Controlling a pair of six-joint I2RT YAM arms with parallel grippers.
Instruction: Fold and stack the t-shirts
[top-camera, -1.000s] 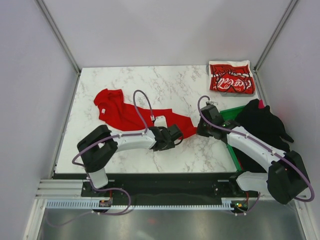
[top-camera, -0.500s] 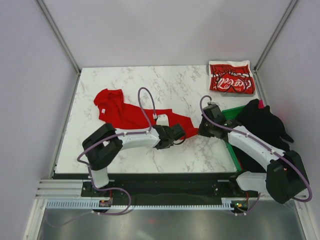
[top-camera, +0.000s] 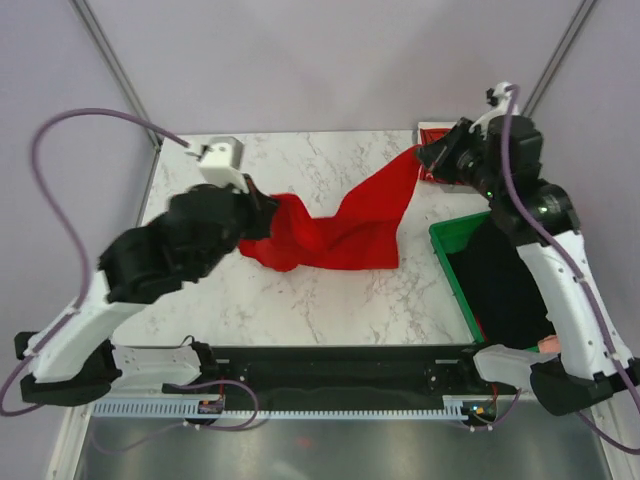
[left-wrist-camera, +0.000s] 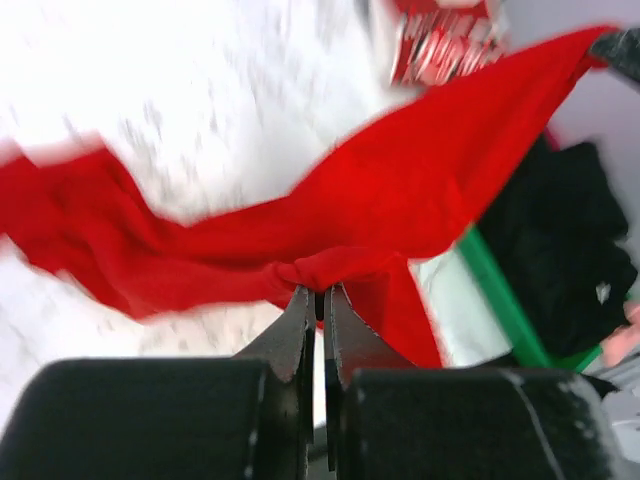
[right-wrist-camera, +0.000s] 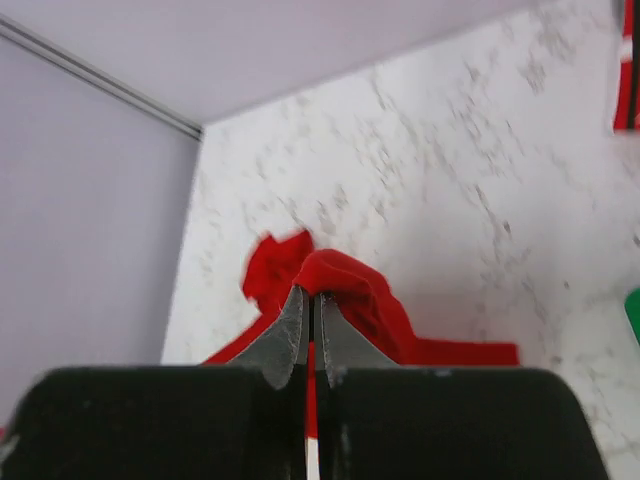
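Your left gripper (top-camera: 262, 212), well left of the green bin (top-camera: 452, 268), is clamped on a bunched edge of the plain red t-shirt (top-camera: 350, 228). The shirt sags stretched between both grippers, left of the bin, likely to spread it out flat before folding. Your right gripper (top-camera: 430, 156), just beyond the bin's far left corner, pinches the other end tight. The folded Coca-Cola t-shirt (left-wrist-camera: 440, 48) lies beyond the bin, probably waiting as the stack base.

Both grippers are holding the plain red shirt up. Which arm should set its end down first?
Left, probably. The left gripper holds the red shirt over bare marble table; the right gripper pinches its end above the folded Coca-Cola shirt, near the green bin.
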